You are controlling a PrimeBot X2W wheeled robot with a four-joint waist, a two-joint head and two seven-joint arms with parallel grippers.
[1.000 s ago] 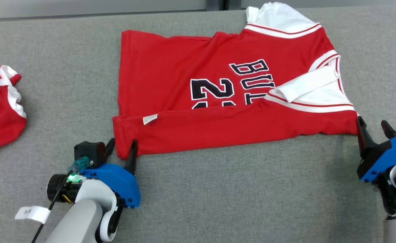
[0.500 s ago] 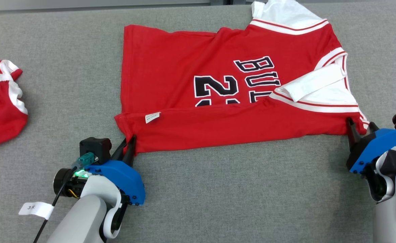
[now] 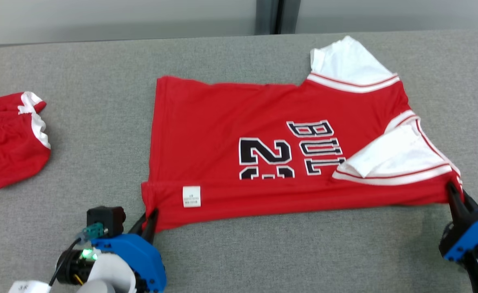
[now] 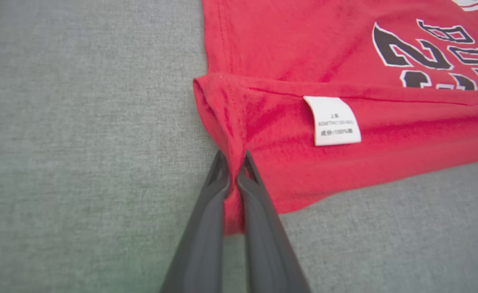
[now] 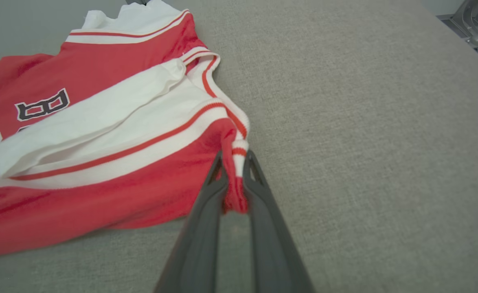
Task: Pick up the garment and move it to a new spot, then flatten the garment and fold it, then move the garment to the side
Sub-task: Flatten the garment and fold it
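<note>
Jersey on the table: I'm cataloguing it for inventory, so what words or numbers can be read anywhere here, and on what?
"BUL": black letters on the red jersey, the rest folded under.
"2": black number beside them; the next digit is half hidden.
"60MTH(120/60)", "100%": white care label on the folded hem; its other characters too small.
Paper tag at the head view's lower left: blurred, unreadable.

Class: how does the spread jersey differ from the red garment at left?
The jersey lies spread; the left garment is bunched. The jersey bears black lettering; the left garment shows none. The left gripper and right gripper pinch the jersey; the left garment lies untouched. Both are red with white trim.
</note>
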